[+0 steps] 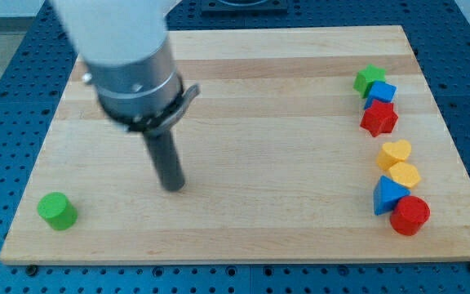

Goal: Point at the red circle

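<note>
The red circle [410, 215] is a short red cylinder at the view's bottom right, touching a blue triangle [387, 196]. My tip [172, 187] is the lower end of the dark rod, left of the board's middle, far to the left of the red circle. No block touches the tip.
A column of blocks runs up the view's right: yellow hexagon [404, 174], yellow heart [395, 153], red star [379, 118], blue cube [382, 92], green star [369, 78]. A green cylinder [57, 211] sits at the bottom left. The wooden board [243, 90] lies on a blue perforated table.
</note>
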Motion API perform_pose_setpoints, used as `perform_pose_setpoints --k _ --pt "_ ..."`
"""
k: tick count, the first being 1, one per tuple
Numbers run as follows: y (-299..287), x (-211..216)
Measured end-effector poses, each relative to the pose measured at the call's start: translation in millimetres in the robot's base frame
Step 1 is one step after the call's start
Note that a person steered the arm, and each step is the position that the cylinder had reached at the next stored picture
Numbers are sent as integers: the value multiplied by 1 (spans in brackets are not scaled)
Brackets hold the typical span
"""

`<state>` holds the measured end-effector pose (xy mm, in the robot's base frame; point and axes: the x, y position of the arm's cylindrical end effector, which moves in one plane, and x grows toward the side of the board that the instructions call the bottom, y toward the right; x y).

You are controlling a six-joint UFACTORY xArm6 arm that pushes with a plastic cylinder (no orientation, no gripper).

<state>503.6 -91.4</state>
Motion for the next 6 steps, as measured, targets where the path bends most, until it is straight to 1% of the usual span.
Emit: perform_pose_setpoints --k 1,2,3,4,5,6 --pt "29 -73" --pt "90 -87" --pt "142 -91" --pt "164 -167" --pt "215 -245" --pt "322 -259"
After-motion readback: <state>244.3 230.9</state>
